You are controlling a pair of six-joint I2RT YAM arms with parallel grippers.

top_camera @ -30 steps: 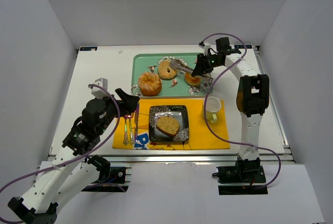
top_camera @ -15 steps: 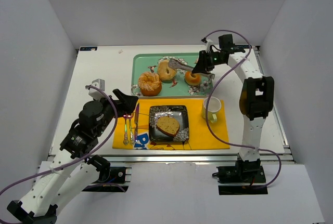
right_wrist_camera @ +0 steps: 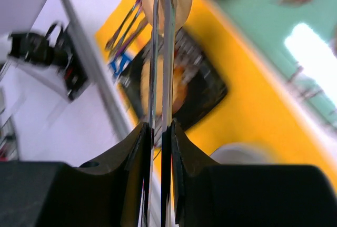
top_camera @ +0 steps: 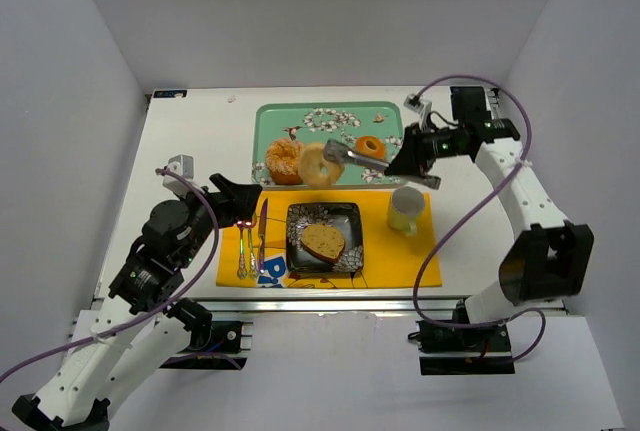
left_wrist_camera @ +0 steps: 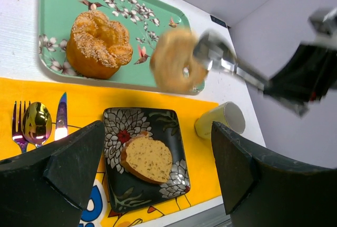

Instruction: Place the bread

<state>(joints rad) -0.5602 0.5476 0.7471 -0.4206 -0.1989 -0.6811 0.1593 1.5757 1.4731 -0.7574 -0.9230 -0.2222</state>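
Currently my right pincer [top_camera: 402,155] is clamped tight on the handles of a pair of metal tongs [top_camera: 375,161], its two black fingers pressed against the shiny blades. The tongs reach leftward, and their tips pinch the bread ring [top_camera: 320,164] by its right-hand rim.

The bread ring is pale golden-tan, round, with a small hole in the middle, like a bagel. It hangs tilted in the air over the near edge of the green flowered tray [top_camera: 262,121], just above the strip where the tray meets the yellow placemat [top_camera: 400,256]. It looks blurred in the left wrist view.

On the tray, a sesame-crusted bun [top_camera: 283,159] sits just left of the ring, and a small orange roll [top_camera: 370,147] lies to its right, behind the tongs.

Nearer to me, on the placemat, stands a square black plate [top_camera: 351,214] with a flower pattern, carrying a cut slice of bread [top_camera: 323,242]. A pale yellow cup [top_camera: 405,209] stands right of the plate. A fork [top_camera: 240,254], a spoon [top_camera: 251,251] and a knife [top_camera: 262,233] lie side by side left of it.

My left pincer [left_wrist_camera: 157,126] is spread wide with nothing between its fingers, hanging above the cutlery end of the placemat. Everything rests on a white table [top_camera: 190,141].
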